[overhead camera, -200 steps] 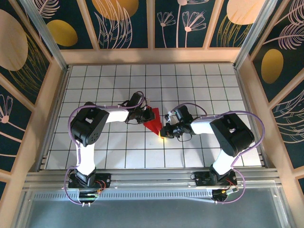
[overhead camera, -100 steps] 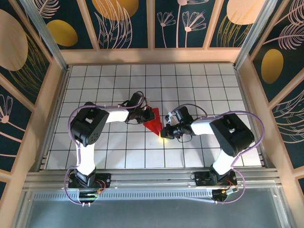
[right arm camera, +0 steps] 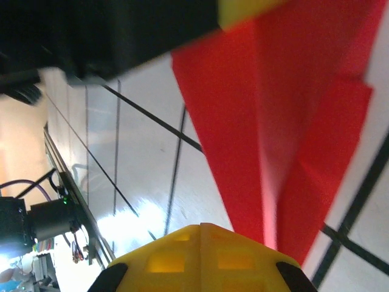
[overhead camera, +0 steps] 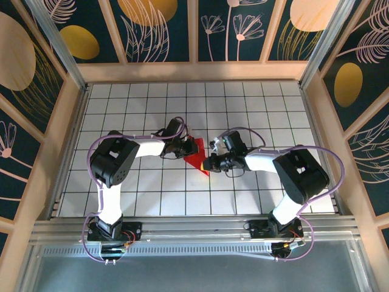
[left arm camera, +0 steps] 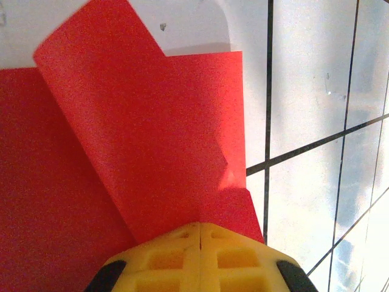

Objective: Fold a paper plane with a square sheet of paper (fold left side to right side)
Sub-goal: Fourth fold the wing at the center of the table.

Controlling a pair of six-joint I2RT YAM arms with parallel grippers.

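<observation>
Both closed, on folded red paper [overhead camera: 197,157]: left pincer [overhead camera: 186,148], right pincer [overhead camera: 209,163].

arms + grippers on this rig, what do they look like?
Left arm and right arm: white tubes, bulky black joints, a purple cable looping along each. Left gripper and right gripper: black bodies, yellow fingers with square pockets.

The table [overhead camera: 243,103] is white, ruled into a grid by dark lines. Near its middle lies the red paper [overhead camera: 197,157], folded to a narrow pointed shape.
</observation>
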